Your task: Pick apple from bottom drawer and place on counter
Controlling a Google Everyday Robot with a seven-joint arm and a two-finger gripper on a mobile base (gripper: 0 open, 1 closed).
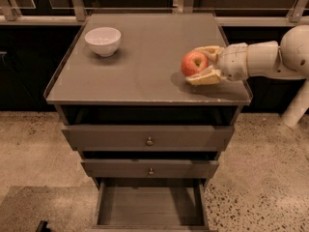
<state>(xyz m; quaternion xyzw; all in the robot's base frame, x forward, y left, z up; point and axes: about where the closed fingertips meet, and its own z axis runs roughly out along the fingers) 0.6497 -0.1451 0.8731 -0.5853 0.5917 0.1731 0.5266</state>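
The red apple [194, 63] with a yellowish patch is between the fingers of my gripper [202, 65] over the right part of the counter [145, 66], just above or touching its surface. The gripper is partly open around the apple and comes in from the right on a cream arm. The bottom drawer [149, 204] is pulled open below the cabinet, and its plank floor holds nothing I can see.
A white bowl [103, 40] stands at the counter's back left. Two wider drawers with small knobs [149, 141] are shut above the open one. A dark wall with a rail runs behind the cabinet. Speckled floor surrounds it.
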